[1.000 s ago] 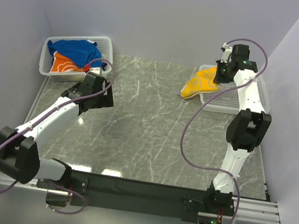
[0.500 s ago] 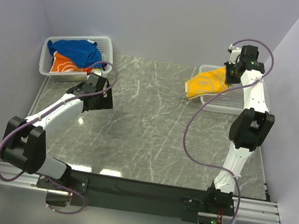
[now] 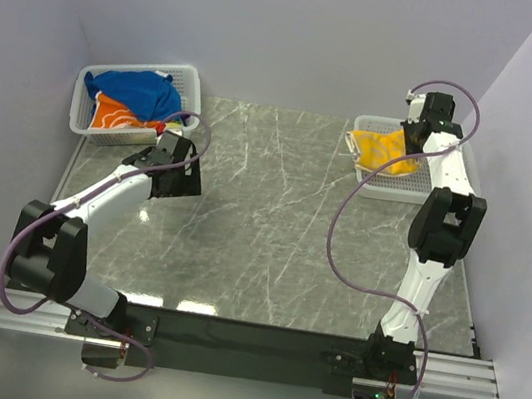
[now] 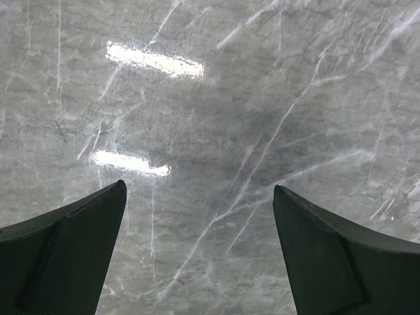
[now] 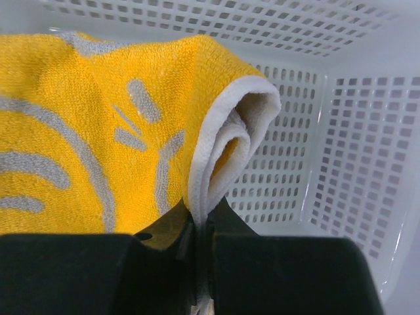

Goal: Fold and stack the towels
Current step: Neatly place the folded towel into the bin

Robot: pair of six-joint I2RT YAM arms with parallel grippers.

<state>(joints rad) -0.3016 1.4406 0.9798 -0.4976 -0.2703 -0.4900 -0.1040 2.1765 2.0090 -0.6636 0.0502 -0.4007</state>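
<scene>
While the right pincer (image 5: 202, 226) pinches the yellow towel (image 5: 92, 111) above the basket (image 5: 341, 118), the left pincer (image 4: 199, 190) hangs wide apart; next, probably, lay it in the basket.

yellow towel (image 5: 85, 111): yellow, pale grey swirls, white hem
blue towel (image 3: 134, 90): plain royal blue
orange towel (image 3: 115, 117): orange, white outlines
baskets (image 5: 341, 131): white mesh
tabletop (image 3: 273, 221): grey marble, white veins

Clad in white shells along the left arm (image 3: 110, 190) and right arm (image 3: 449, 175), with blocky black housings at every joint. Strung with a thin purple cable (image 3: 329, 240) looping loosely beside each arm. Tipped at the left gripper (image 4: 198, 186) with matte dark fingers (image 4: 65, 262), broad and wedge-shaped.
</scene>
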